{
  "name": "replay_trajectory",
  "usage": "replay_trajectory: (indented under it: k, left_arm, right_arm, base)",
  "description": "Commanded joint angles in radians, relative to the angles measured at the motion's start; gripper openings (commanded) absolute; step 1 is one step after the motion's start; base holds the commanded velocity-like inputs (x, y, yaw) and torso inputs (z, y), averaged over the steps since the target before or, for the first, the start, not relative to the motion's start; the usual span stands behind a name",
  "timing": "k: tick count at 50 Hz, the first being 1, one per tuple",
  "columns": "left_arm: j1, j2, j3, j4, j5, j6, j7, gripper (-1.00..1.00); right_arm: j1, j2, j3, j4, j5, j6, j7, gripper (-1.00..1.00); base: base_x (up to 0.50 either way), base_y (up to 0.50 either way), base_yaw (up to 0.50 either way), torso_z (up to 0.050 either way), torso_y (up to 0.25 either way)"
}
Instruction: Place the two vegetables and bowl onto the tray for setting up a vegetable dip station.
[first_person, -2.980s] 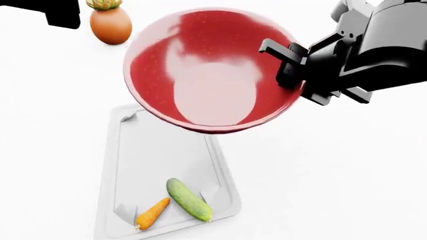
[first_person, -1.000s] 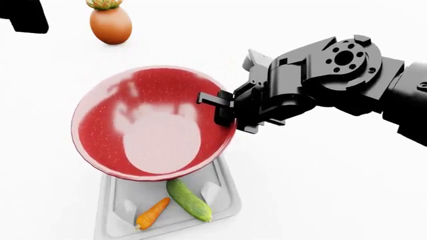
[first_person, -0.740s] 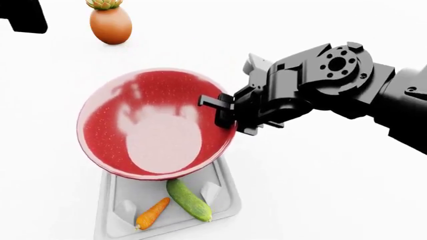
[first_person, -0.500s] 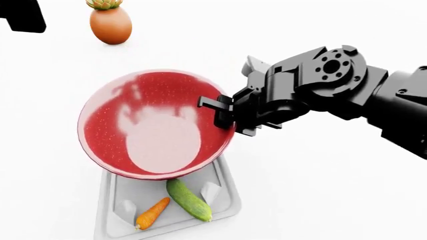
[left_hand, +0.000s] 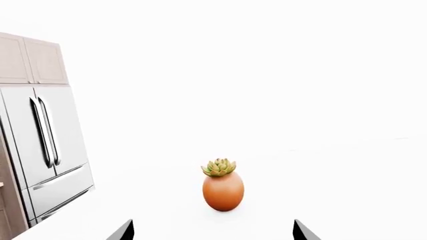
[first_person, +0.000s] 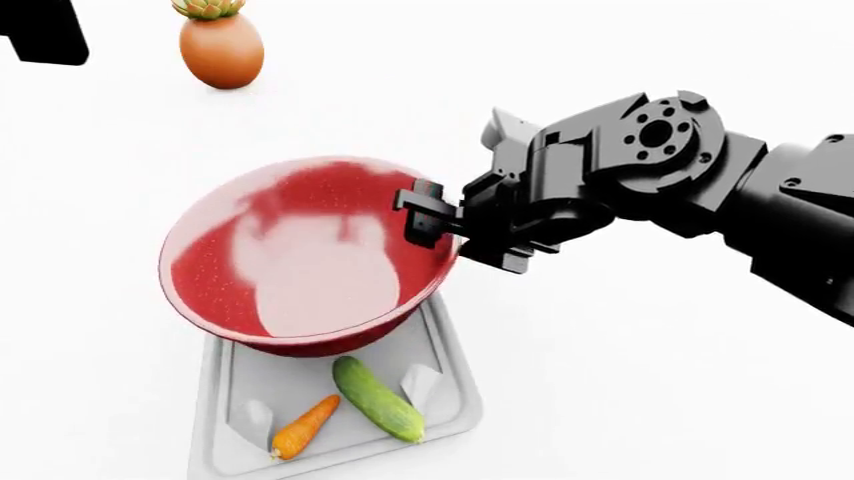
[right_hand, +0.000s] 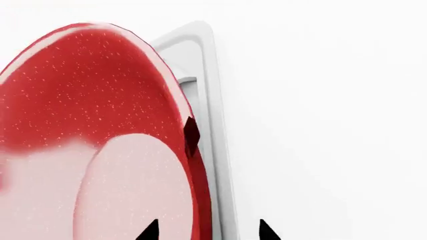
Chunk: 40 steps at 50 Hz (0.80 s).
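Jaws of the right gripper (first_person: 430, 222) stand open around the red bowl's rim, having let it go on the far end of the white tray (first_person: 447, 385), likely so it clears the cucumber (first_person: 378, 399) and carrot (first_person: 306, 426) at the near end. The left gripper (left_hand: 212, 231) shows spread tips, holding nothing, facing the potted plant (left_hand: 223, 185).

The right arm reaches in from the right side of the head view, black and bulky, its wrist joint showing a round flange face turned toward the camera. Its end effector (first_person: 430, 222) points left with its jaws astride the bowl's (first_person: 307, 270) rim, one dark fingertip (right_hand: 191, 134) inside the bowl, clear of the inner wall. The left arm is only a black corner at the far upper left, its end effector (left_hand: 212, 231) with fingertips spread wide apart, nothing between them.
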Motion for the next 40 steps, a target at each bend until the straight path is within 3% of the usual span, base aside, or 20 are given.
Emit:
replay_trajectory:
  k: [1, 12, 25, 40]
  left_arm:
    - [-0.002, -0.004, -0.004, 0.001, -0.004, -0.003, 0.0, 1.0]
    - [-0.007, -0.007, -0.008, 0.001, -0.009, -0.008, -0.003, 1.0]
    - [-0.023, 0.014, -0.003, -0.002, -0.039, -0.026, -0.02, 1.0]
    - [-0.024, -0.014, -0.018, 0.053, -0.131, -0.008, -0.073, 1.0]
  right_arm:
    - [0.01, 0.008, 0.012, -0.012, -0.016, -0.005, -0.001, 1.0]
    - [0.078, 0.065, 0.039, -0.115, -0.019, -0.039, 0.046, 1.0]
    - [0.319, 0.304, 0.091, -0.515, -0.008, -0.1, 0.271, 1.0]
    - [0.468, 0.466, 0.162, -0.818, -0.057, -0.145, 0.431, 1.0]
  base:
    - [0.0, 0.0, 0.0, 0.0, 0.0]
    - [0.0, 0.0, 0.0, 0.0, 0.001]
    - [0.0, 0.0, 0.0, 0.0, 0.0]
    - [0.0, 0.0, 0.0, 0.0, 0.001]
